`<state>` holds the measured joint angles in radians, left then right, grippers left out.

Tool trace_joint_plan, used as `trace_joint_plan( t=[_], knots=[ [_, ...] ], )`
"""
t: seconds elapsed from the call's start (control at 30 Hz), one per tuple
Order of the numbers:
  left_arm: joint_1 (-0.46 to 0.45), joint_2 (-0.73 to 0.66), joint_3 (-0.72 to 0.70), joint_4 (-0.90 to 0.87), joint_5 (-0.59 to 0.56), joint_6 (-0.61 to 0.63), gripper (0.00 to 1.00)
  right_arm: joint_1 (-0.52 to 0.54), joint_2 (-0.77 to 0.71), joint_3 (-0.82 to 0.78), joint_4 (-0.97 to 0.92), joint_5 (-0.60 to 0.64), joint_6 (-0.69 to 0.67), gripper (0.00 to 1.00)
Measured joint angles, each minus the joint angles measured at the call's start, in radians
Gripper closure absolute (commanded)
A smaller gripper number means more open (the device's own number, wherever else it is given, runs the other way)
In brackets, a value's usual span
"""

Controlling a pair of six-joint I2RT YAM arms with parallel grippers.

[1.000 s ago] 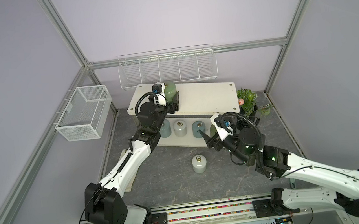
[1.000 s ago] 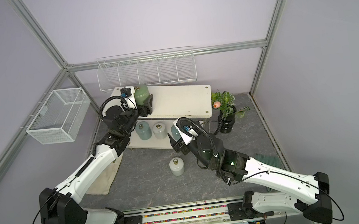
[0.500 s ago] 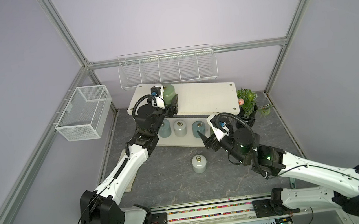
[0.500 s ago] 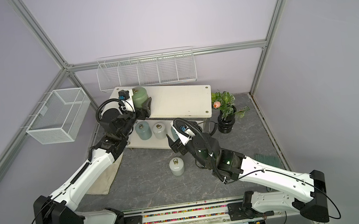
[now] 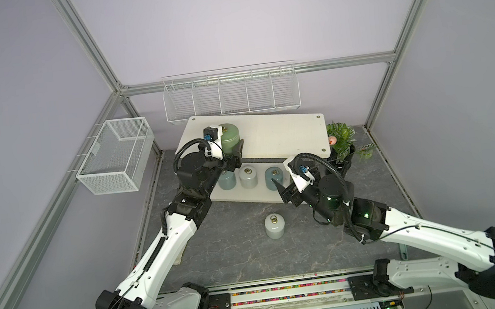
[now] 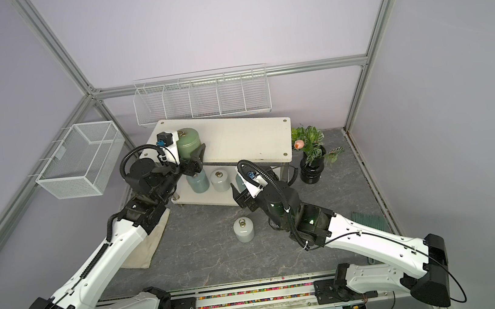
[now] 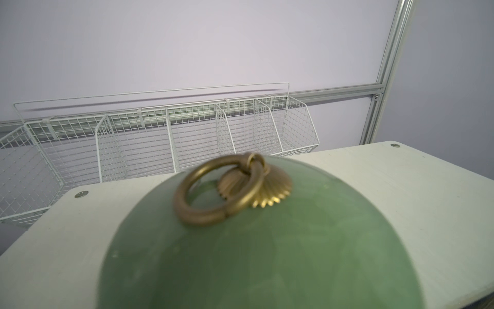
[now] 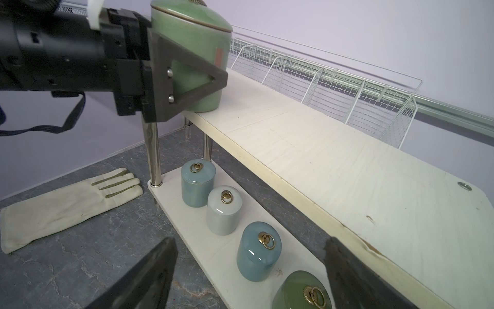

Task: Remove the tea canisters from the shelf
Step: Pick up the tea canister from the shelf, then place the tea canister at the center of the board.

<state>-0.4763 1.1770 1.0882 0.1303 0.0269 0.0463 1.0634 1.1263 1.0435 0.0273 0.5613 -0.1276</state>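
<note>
Label (image 8: 219, 57) on green canister (image 8: 192, 26) shows pinkish, unreadable.

Soft even light, green canister (image 7: 254, 254) blurred

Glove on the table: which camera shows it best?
The right wrist view: the glove lies flat, fingers clear. Both top views show only a part beside the left arm; the left wrist view misses it.

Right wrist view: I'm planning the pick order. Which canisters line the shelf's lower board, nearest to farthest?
Nearest first: green canister → near blue-grey canister → white canister → far blue-grey canister.
</note>
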Motion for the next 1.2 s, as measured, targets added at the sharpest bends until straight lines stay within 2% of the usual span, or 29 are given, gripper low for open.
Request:
trace_joint_plan(
  t=[0.4, 0.77, 1.2],
  knots=[
    [0.0, -0.096, -0.018, -0.053, 0.015, -0.001, 0.22, -0.009, 0.0, 0.0, 0.0, -0.001, 0.004, 0.11],
    [-0.019, -0.282, -0.126, -0.117, 0.003, -0.031, 0.22, -0.01, 0.0, -0.002, 0.0, -0.002, 0.009, 0.11],
    [-0.167, -0.469, -0.277, -0.243, -0.111, -0.063, 0.22, -0.01, -0.015, -0.026, -0.004, -0.01, 0.034, 0.11]
  ],
)
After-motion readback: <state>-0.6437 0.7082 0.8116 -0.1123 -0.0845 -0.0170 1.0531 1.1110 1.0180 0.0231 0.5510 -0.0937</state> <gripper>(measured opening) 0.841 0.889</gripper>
